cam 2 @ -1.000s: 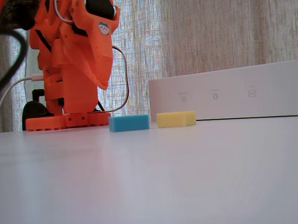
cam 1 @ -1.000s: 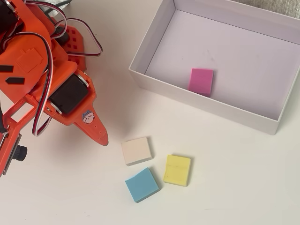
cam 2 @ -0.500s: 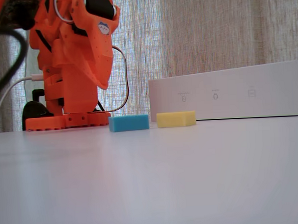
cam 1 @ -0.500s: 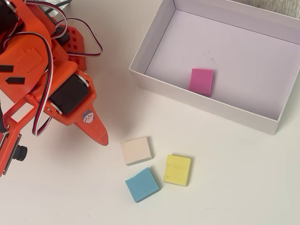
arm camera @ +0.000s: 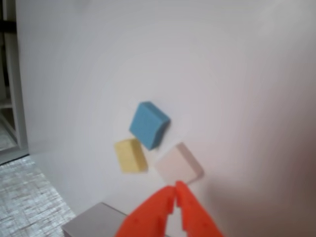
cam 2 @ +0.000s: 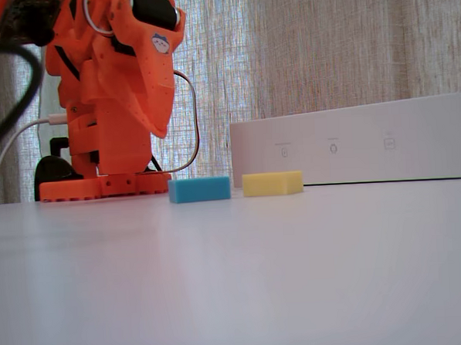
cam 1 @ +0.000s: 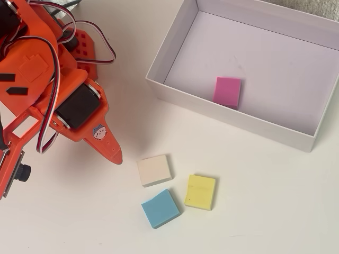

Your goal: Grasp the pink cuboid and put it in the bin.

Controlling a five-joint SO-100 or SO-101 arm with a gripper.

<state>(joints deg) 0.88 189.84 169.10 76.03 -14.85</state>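
Pink cuboid (cam 1: 227, 91) flat inside bin (cam 1: 175, 39); pincer (arm camera: 176, 188) closed, empty.

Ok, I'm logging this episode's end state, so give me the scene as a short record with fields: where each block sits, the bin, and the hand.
pink cuboid: lying flat inside the bin, near its front wall in the overhead view
bin: white, open, holds only the pink cuboid
cream block: on the table, outside the bin
yellow block: on the table, right of the cream block in the overhead view
blue block: on the table, below the cream block in the overhead view
hand: shut, empty, above the table
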